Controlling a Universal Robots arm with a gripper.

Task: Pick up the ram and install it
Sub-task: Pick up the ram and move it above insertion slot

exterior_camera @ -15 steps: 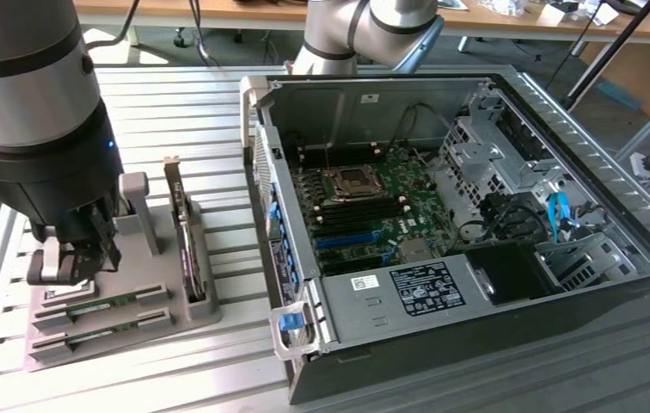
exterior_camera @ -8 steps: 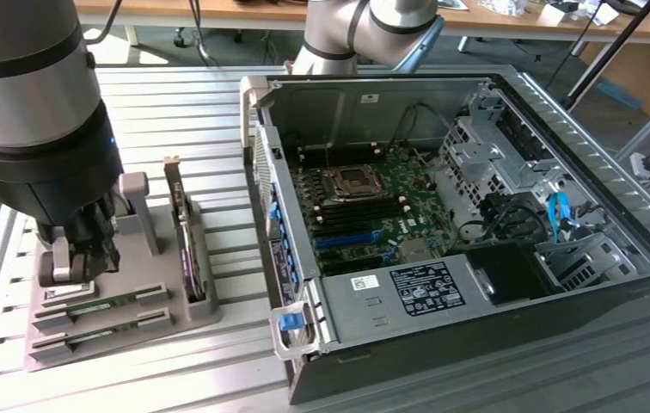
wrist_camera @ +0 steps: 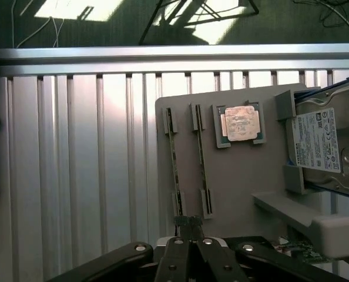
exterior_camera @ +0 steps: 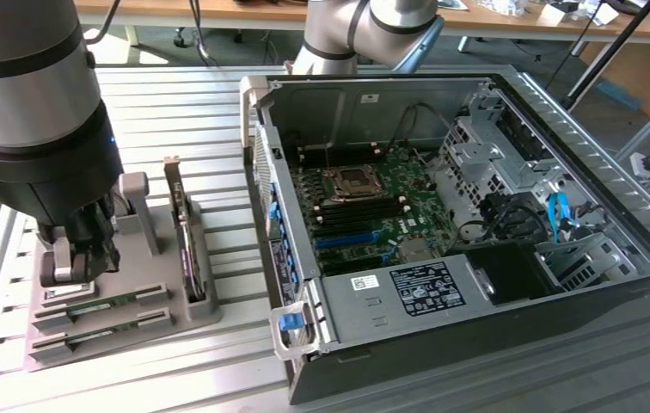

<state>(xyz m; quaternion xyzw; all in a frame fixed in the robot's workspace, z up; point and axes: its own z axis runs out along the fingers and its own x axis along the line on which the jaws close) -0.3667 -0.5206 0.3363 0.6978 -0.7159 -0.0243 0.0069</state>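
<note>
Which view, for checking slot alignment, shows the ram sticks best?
Wrist view: both ram sticks stand edge-on at full length in the tray. The exterior view shows them as green strips near the end effector.

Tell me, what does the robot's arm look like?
The arm is a fat, round, silver-grey tube with a black band and a black end. Its jaws sit on black metal bars joined by shiny silver pins.

Premises appeared to be a robotics lab: a robot arm (exterior_camera: 27, 103) stood over a slatted metal bench (exterior_camera: 187, 95), an opened computer case (exterior_camera: 359, 99), wooden desks (exterior_camera: 245, 9) behind
</note>
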